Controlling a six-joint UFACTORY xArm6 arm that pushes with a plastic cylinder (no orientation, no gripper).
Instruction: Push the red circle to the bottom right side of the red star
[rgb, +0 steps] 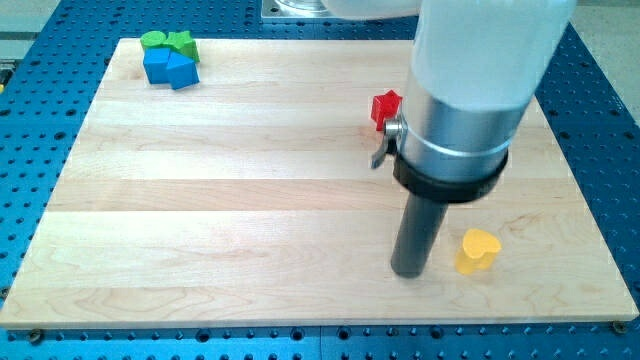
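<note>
A red star lies on the wooden board in the upper right part of the view, partly hidden behind the arm's grey collar. No red circle shows; the arm's body may cover it. My tip rests on the board in the lower right, well below the red star and just left of a yellow heart, with a small gap between them.
At the view's top left corner sits a tight cluster: a green circle, a green star, a blue cube and a blue triangle. The board lies on a blue perforated table. The arm's wide white body blocks the upper right.
</note>
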